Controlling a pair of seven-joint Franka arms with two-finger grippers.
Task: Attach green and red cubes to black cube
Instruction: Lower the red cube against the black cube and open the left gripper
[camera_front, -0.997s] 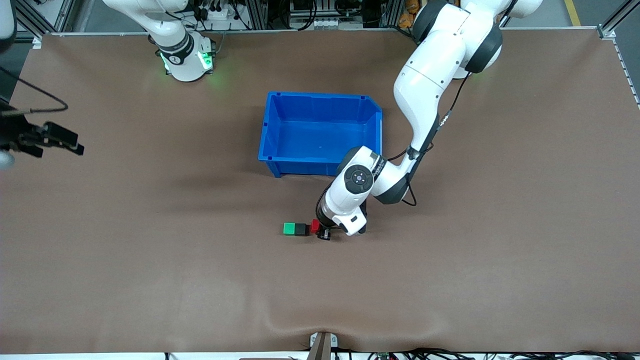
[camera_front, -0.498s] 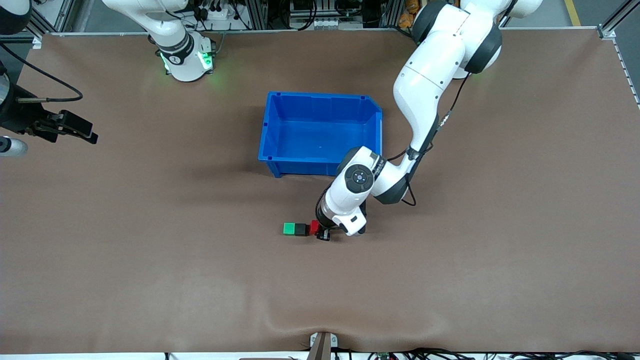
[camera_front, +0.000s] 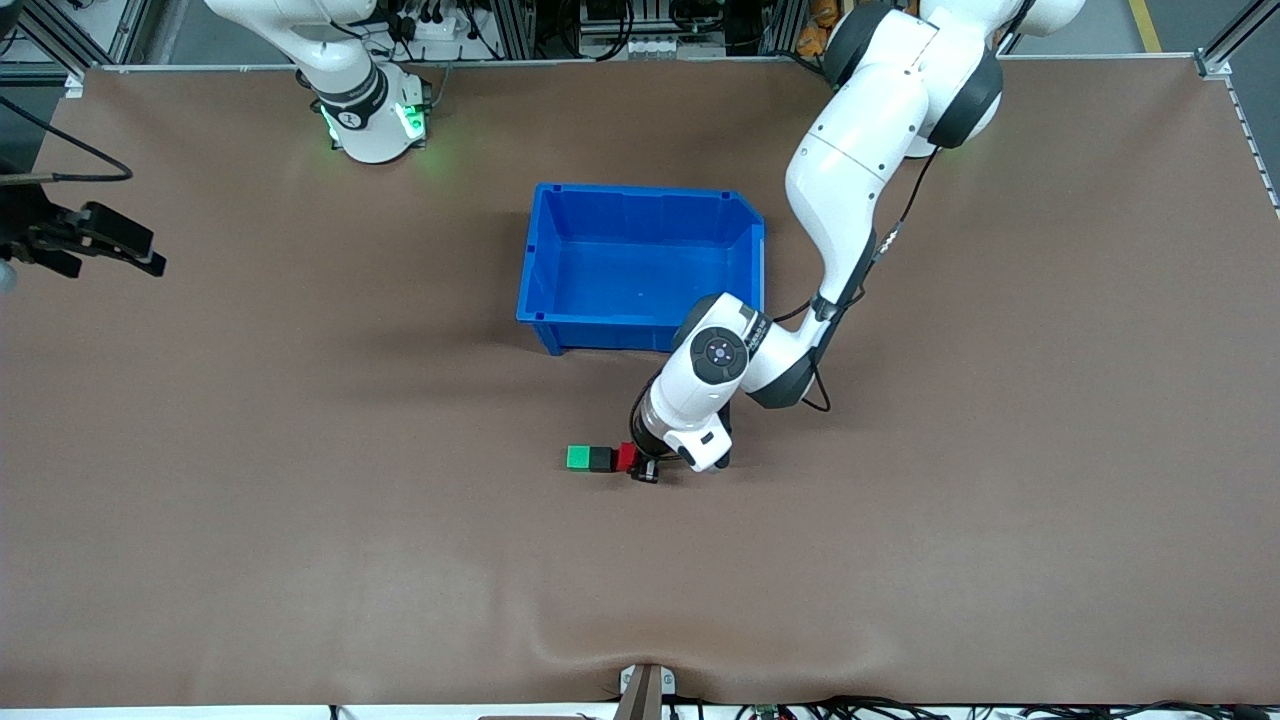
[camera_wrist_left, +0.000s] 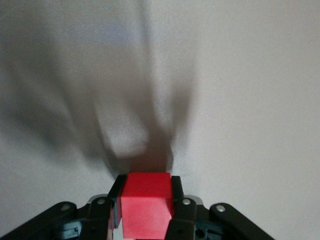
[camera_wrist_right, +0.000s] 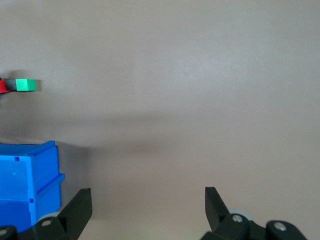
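- Red cube (camera_front: 626, 456) sits pinched between the fingers (camera_wrist_left: 177, 197) of the left claw (camera_front: 638, 462), low at the table (camera_front: 300, 500), nearer to the front camera than the blue bin (camera_front: 640, 268).
- In the left wrist view the red cube (camera_wrist_left: 147, 205) fills the gap between the two black fingers, its top and one side face showing.
- Black cube (camera_front: 601, 459) lies on the table just beside the red cube; the two look as if they touch, though the seam is too small to be sure of.
- Green cube (camera_front: 578, 457) sits against the black cube on the side toward the right arm's end of the table, so the three make one short row.
- From the right wrist view the same row shows small: green cube (camera_wrist_right: 26, 85), black cube (camera_wrist_right: 11, 84) and a sliver of red at the picture's edge, with a corner of the blue bin (camera_wrist_right: 30, 180) close by.
- Right claw (camera_front: 95, 243) waits with its fingers (camera_wrist_right: 80, 207) spread wide and nothing between them, over the right arm's end of the table, well apart from the cubes.
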